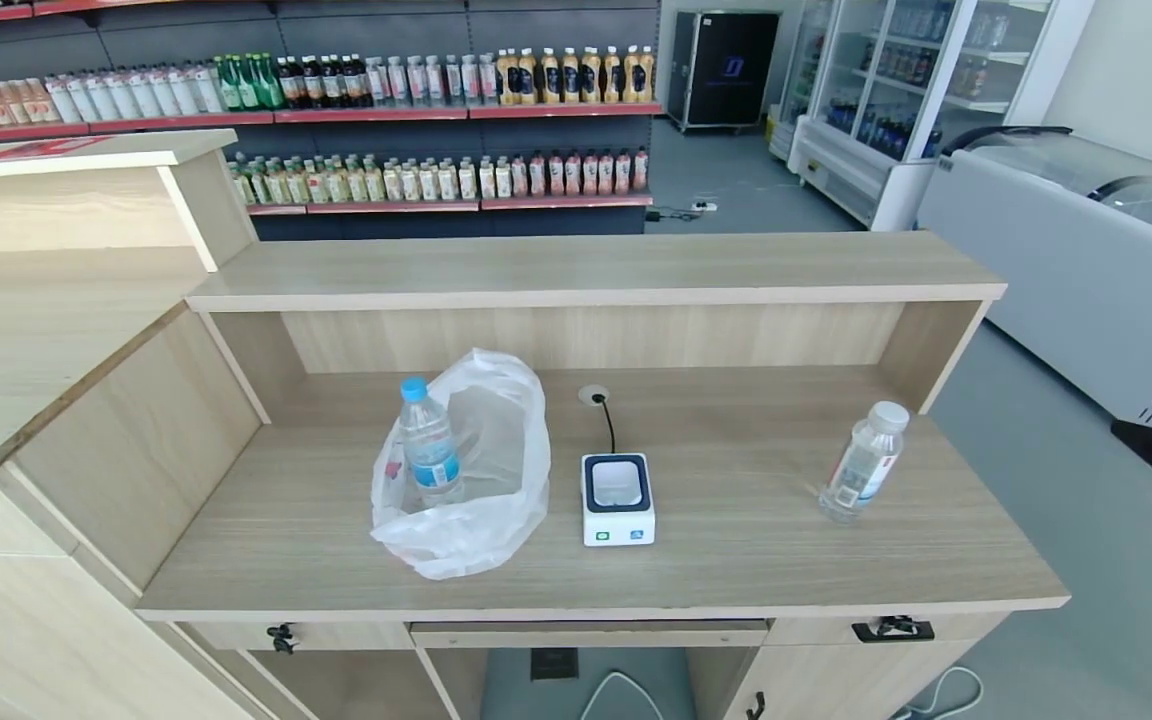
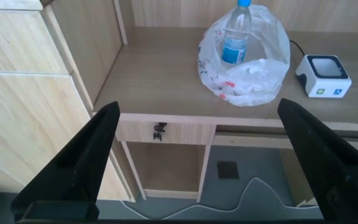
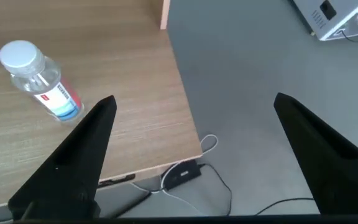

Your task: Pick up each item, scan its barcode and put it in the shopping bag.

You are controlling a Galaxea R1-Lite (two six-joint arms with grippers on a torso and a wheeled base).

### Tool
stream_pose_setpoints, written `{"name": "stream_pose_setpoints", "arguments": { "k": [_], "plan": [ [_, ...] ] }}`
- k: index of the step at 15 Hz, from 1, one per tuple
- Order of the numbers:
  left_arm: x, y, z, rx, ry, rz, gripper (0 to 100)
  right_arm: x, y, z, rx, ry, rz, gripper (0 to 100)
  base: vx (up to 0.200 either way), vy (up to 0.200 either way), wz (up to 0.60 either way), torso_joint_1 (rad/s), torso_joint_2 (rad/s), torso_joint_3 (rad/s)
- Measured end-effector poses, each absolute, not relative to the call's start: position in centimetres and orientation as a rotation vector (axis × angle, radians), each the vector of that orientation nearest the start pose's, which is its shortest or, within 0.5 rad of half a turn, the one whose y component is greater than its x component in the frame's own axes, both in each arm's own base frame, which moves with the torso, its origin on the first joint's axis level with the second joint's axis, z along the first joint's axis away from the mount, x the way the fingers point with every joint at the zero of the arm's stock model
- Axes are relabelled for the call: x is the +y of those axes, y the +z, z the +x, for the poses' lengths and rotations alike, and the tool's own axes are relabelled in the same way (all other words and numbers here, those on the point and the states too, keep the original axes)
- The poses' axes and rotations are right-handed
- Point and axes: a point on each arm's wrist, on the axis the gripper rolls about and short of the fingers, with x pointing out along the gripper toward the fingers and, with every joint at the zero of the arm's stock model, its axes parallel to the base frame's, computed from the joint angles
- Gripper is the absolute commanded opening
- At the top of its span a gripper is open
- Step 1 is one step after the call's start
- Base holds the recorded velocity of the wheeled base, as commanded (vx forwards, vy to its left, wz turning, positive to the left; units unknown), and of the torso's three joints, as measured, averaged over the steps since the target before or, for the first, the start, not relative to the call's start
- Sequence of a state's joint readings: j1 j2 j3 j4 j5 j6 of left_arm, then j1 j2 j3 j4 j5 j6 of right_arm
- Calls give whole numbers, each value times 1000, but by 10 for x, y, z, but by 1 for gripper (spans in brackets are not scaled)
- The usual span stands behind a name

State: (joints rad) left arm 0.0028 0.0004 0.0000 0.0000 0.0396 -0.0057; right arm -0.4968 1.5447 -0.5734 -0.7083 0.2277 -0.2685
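A white plastic shopping bag (image 1: 466, 500) (image 2: 253, 74) sits open on the wooden counter (image 1: 736, 540), left of centre. A blue-capped water bottle (image 1: 428, 445) (image 2: 235, 38) stands upright inside it. Just right of the bag is the white barcode scanner (image 1: 618, 497) (image 2: 324, 75). A white-capped clear bottle (image 1: 864, 462) (image 3: 41, 84) stands upright near the counter's right end. My left gripper (image 2: 197, 174) hangs open and empty above and in front of the counter's left part. My right gripper (image 3: 194, 162) is open and empty, off the counter's right edge, apart from the white-capped bottle.
A raised shelf (image 1: 586, 270) backs the counter and a tall wooden side panel (image 1: 136, 440) closes its left. The scanner's cable (image 1: 608, 420) runs to a hole at the back. Drawers with black handles (image 1: 893, 628) sit under the front edge. A chest freezer (image 1: 1086, 260) stands at right.
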Motion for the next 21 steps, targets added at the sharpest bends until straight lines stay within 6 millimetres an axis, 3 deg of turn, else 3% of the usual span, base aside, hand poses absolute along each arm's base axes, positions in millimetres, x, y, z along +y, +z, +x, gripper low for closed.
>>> {"name": "stream_pose_setpoints", "arguments": {
  "k": [3, 7, 14, 21],
  "plan": [
    [1, 75, -23, 0, 42, -6, 100, -116, 157, 206, 268, -205, -200, 100, 0, 0, 0, 0, 0, 0],
    [1, 75, -23, 0, 42, -6, 100, -126, 145, 199, 274, -254, -199, 100, 0, 0, 0, 0, 0, 0],
    [1, 75, -23, 0, 42, -6, 100, -148, 97, 232, 300, -157, -246, 100, 0, 0, 0, 0, 0, 0],
    [1, 75, -23, 0, 42, -6, 100, -132, 66, 267, 274, -6, -253, 100, 0, 0, 0, 0, 0, 0]
  ]
}}
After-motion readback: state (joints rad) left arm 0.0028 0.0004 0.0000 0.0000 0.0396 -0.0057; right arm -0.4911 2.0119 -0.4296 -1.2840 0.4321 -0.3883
